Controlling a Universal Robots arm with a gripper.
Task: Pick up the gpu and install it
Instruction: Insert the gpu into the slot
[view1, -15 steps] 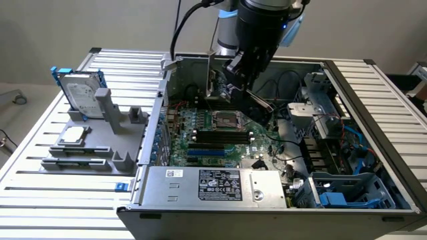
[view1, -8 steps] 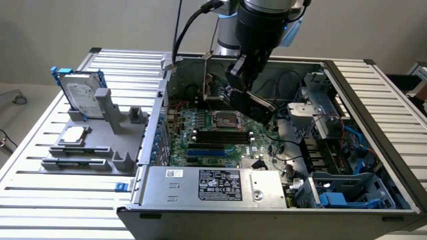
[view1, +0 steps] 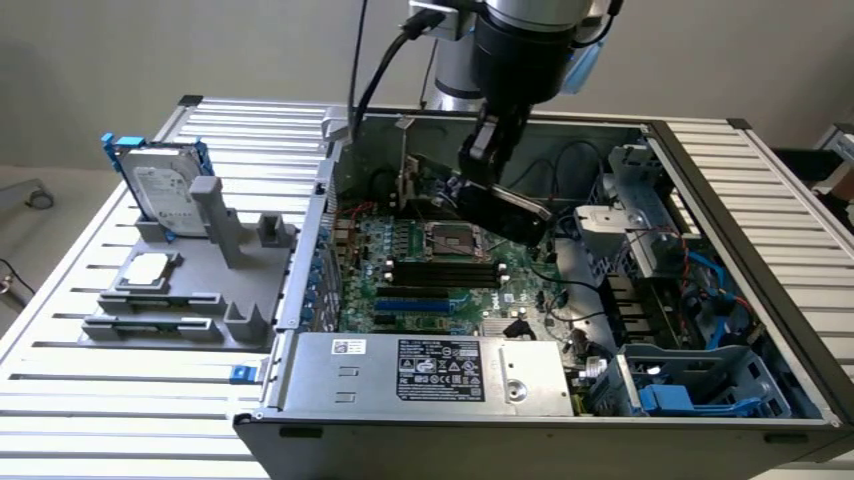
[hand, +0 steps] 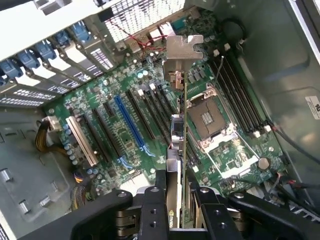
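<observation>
**Card gripped on edge above the CPU socket**

The gripper (hand: 181, 202) is clamped on the gpu (hand: 178, 135). One black finger (hand: 152, 207) presses on each broad face, so the card stands on edge in the gap between them. The grasp is part way along the card, and its length reaches out past the fingertips on both sides.

In the wrist view the card is seen edge-on as a thin line. Its long axis runs straight through the grip, and the silver end bracket (hand: 184, 47) is at the far tip. That bracketed end points toward the perforated rear wall of the case, on the far side of the CPU socket (hand: 207, 117) from the gripper. The card passes just beside the CPU socket, on the side facing the black expansion slots and the long blue slot (hand: 129, 124).

In the exterior view the gripper (view1: 491, 150) comes down from the arm into the open case (view1: 747, 200). The gpu (view1: 505, 208) hangs tilted, with its black cooler face toward the camera. Its long axis slopes from higher on the exterior view's left to lower on the exterior view's right. It sits above the CPU socket (view1: 451, 238), slightly to the exterior view's right of it, and appears clear of the board. Whether its lower edge touches anything cannot be told.
</observation>
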